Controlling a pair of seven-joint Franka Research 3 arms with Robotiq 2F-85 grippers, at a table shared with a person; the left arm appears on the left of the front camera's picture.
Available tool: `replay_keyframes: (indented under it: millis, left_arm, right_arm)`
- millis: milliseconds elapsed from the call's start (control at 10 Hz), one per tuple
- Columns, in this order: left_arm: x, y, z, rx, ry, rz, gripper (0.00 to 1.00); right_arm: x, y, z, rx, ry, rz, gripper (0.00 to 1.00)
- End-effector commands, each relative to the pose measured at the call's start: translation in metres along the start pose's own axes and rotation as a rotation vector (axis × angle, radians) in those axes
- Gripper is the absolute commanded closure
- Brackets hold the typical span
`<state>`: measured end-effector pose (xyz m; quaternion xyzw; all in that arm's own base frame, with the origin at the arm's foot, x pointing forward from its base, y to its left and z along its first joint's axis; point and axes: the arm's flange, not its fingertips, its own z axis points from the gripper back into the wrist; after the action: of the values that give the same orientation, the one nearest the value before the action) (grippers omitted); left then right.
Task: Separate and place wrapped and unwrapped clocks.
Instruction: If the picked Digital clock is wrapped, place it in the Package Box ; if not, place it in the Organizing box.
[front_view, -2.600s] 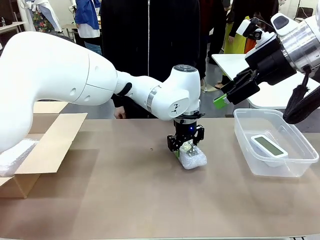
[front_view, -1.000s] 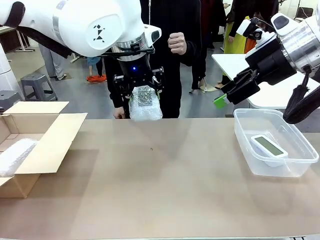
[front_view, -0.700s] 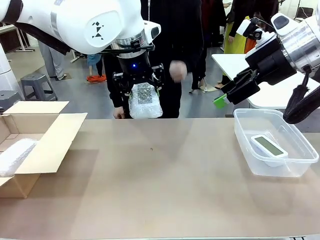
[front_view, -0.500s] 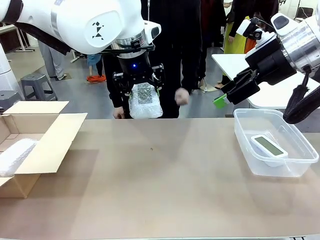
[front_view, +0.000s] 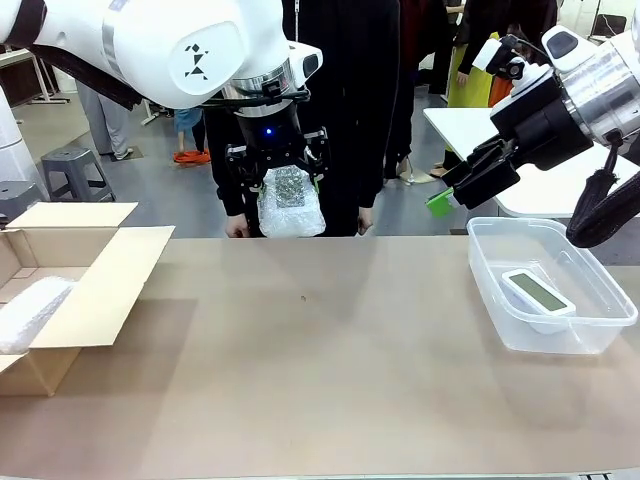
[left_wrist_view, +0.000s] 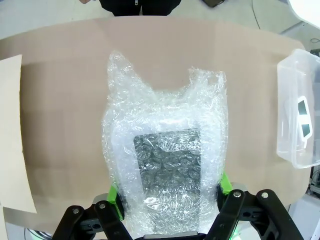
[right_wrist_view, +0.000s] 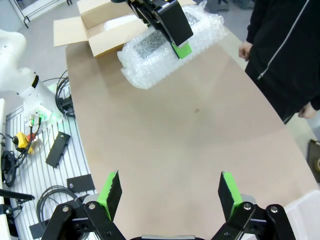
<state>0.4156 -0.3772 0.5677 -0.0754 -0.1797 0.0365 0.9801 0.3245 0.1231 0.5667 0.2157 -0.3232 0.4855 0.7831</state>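
Nearest on the left, an open cardboard box (front_view: 70, 290) sits at the worktop's (front_view: 320, 370) left edge with its flaps spread; inside it lies one bubble-wrapped clock (front_view: 30, 315), a whitish bundle against the box's near-left side. On the right, a clear plastic tub (front_view: 550, 285) stands on the worktop, and the bare white clock (front_view: 538, 291) lies flat in it with its grey-green screen facing up. The brown surface between box and tub is open, marked by a small dark speck near its middle.

Farther back and well above the worktop, left of centre, the left gripper (front_view: 276, 180) hangs pointing down, its green pads pressed against the two sides of a second bubble-wrapped clock (front_view: 289, 207). In the left wrist view this bundle (left_wrist_view: 167, 165) stands between the fingers, the dark screen visible through the wrap and loose wrap flaring at its far end.

Above the tub's far-left corner, the right gripper (front_view: 470, 185) is held in the air with its jaws wide apart and nothing between them; the right wrist view shows its green pads (right_wrist_view: 111, 192) spread over bare worktop.

At the far edge stands a person in dark clothing, both hands (front_view: 365, 222) hanging just beyond the worktop.
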Motion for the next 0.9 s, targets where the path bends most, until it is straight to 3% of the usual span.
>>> replay_keyframes:
  millis: [0,100,200,400,600,800]
  left_arm:
    - [0.0,0.0,0.004,0.016,-0.023,0.016,0.6]
    - [0.0,0.0,0.004,0.016,-0.023,0.016,0.6]
    - [0.0,0.0,0.0,0.0,0.0,0.0,0.19]
    - [0.035,0.058,0.027,0.081,0.001,0.062,0.19]
    - [0.049,0.153,0.045,0.151,0.03,0.049,0.19]
    - [0.048,0.246,0.057,0.217,0.041,0.161,0.19]
  right_arm:
    - [0.0,-0.001,-0.001,0.014,-0.012,-0.002,0.0]
    - [0.0,-0.001,-0.001,0.014,-0.012,-0.002,0.0]
    - [0.0,-0.001,-0.001,0.014,-0.012,-0.002,0.0]
    - [0.0,-0.001,-0.001,0.014,-0.012,-0.002,0.0]
    - [0.0,-0.001,-0.001,0.014,-0.012,-0.002,0.0]
    - [0.0,-0.001,-0.001,0.014,-0.012,-0.002,0.0]
